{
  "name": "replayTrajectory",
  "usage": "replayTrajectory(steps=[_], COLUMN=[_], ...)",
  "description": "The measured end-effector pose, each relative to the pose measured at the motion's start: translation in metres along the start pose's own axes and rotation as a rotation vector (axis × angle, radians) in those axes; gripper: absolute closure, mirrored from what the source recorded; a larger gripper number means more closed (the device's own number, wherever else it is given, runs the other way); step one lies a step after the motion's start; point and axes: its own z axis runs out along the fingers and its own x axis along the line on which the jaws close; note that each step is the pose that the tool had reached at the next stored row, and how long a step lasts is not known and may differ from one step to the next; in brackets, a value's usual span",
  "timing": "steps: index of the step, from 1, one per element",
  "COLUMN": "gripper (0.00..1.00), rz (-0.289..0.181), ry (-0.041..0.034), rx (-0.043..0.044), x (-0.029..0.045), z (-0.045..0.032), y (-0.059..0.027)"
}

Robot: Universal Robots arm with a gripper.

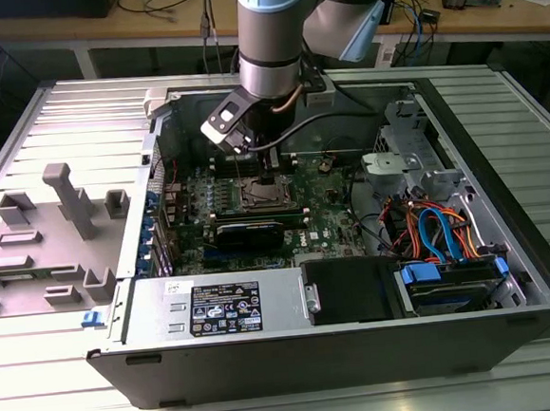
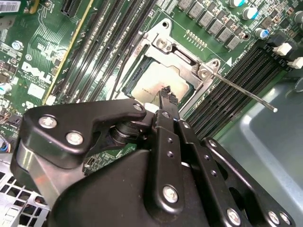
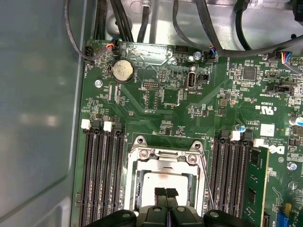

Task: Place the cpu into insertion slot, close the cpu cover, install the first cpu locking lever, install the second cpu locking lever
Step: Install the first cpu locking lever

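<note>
We reckon the drop-in is done: the cpu sits in the insertion slot right under our pincer, which is clenched on nothing (tips pressed together). The cpu cover looks down. One locking lever juts free beside the pincer, so it probably needs hooking and pressing.

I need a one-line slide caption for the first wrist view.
Gripper, jaws shut, poised over the chip framed by the metal cover on the green board.
</note>
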Motion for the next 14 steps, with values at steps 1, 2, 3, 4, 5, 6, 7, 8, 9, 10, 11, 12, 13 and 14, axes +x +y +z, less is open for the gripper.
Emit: replayTrajectory(steps=[1,2,3,4,5,6,7,8,9,10,11,12,13,14], gripper=[0.89,0.89,0.89,0.89,0.89,0.89,0.89,0.89,0.89,0.89,0.89,0.89,0.89,0.89], rz=[0.0,0.0,0.0,0.0,0.0,0.0,0.0,0.0,0.0,0.0,0.0,0.0,0.0,0.0], ry=[0.0001,0.0001,0.0001,0.0,0.0,0.0001,0.0001,0.0,0.0,0.0,0.0,0.0001,0.0001,0.0001], rx=[0.0,0.0,0.0,0.0,0.0,0.0,0.0,0.0,0.0,0.0,0.0,0.0,0.0,0.0], x=[0.0,0.0,0.0,0.0,0.0,0.0,0.0,0.0001,0.0001,0.0001,0.0001,0.0001,0.0001,0.0001], z=[-0.0004,-0.0008,-0.0013,-0.0025,-0.0036,-0.0045,-0.0055,-0.0074,-0.0084,-0.0093,-0.01,-0.0109,-0.0118,-0.0127], y=[0.0,0.0,0.0,0.0,-0.0001,-0.0001,-0.0001,-0.0001,-0.0002,-0.0002,-0.0002,-0.0002,-0.0002,-0.0002])
